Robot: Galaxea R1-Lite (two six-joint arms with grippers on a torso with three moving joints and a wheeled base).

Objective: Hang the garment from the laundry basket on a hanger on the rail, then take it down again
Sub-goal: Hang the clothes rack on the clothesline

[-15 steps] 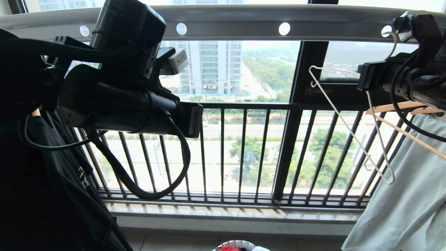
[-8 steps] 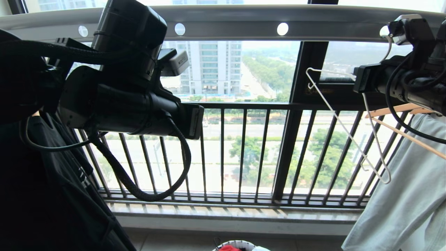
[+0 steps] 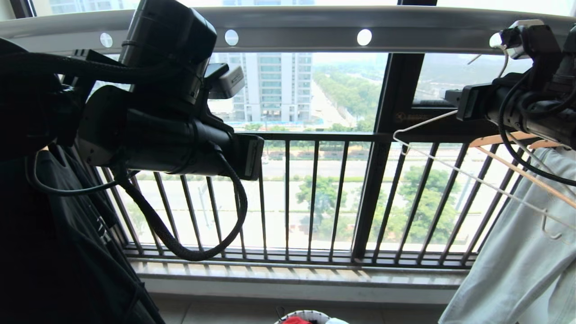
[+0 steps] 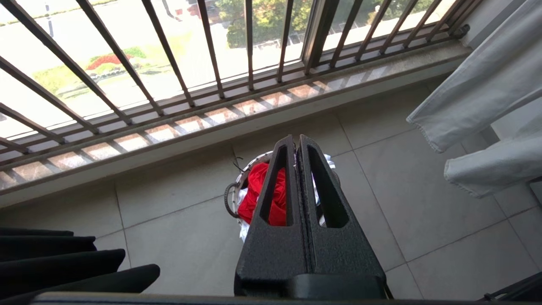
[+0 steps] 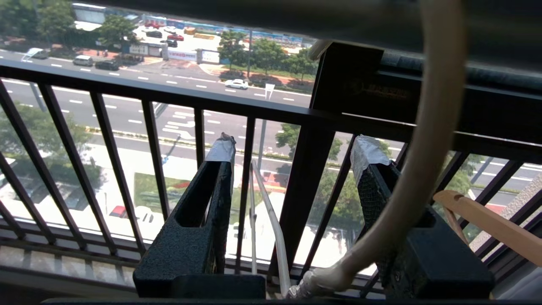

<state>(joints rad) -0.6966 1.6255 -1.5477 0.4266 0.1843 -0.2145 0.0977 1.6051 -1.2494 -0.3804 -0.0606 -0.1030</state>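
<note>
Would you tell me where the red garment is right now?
In the laundry basket on the tiled floor beneath the window railing lies the red garment.

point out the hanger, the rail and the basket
hanger [image 3: 454,168], head view, lower wire.
rail [image 3: 297,27], head view, bar between two holes.
basket [image 4: 229,199], left wrist view, dark rim edge.

free: rail [image 3: 297,29] middle | blocked: hanger [image 3: 472,177], pale garment [image 3: 522,256] right
</note>
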